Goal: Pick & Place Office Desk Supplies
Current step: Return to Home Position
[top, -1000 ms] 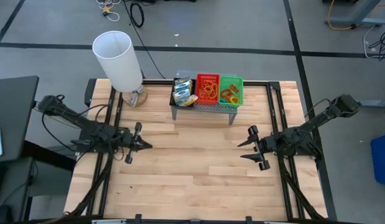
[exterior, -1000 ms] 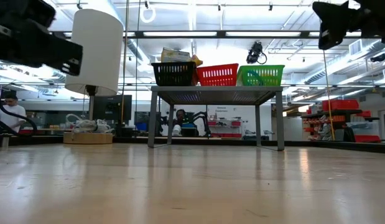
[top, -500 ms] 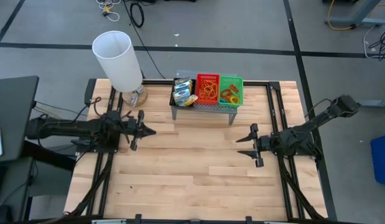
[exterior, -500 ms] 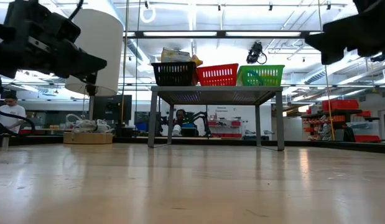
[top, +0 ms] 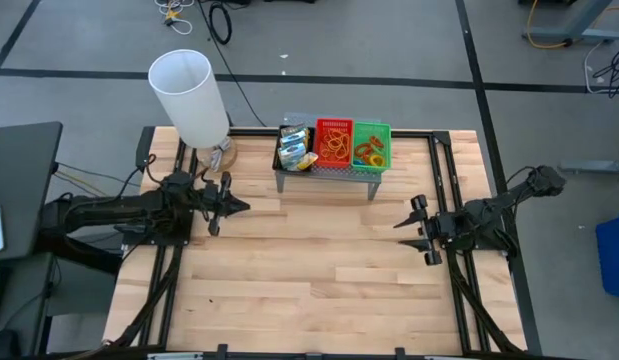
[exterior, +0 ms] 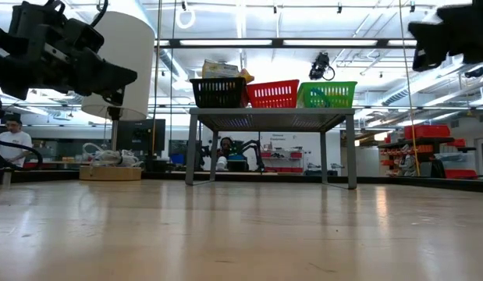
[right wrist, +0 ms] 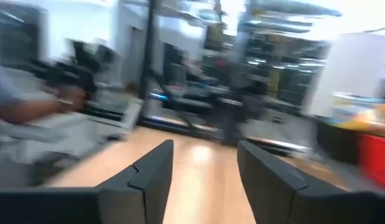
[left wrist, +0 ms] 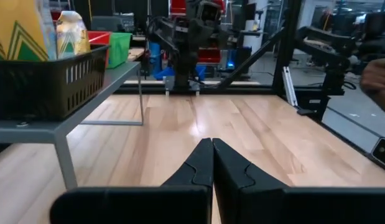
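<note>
Sorting stage, near its end as I judge it. The black bin (top: 294,147), the red bin (top: 334,142) and the green bin (top: 371,145) stand in a row, side by side, on top of the grey perforated stand (top: 326,175) at the far middle of the desk (top: 309,285). The black bin holds the green-blue packets (top: 292,140) and a yellow-green box (left wrist: 18,31). Rubber bands (top: 335,148) lie in the red bin, and thick coloured rings lie in the green one. I see no loose supply on the desk boards, so placing appears finished and only parking the arms seems left. The left tool (top: 234,206) hangs over the desk's left part, near the stand's left end, its two fingers pressed together and holding nothing. The right tool (top: 414,228) hangs over the right part, well apart from the stand, its fingers spread and empty. The tall white lampshade (top: 189,90) stands at the far left corner, just beside the stand, and plays no part. As to writing: I can read none. The yellow-green box shows a green zigzag pattern in the left wrist view, and the packets' print is too small to make out.
</note>
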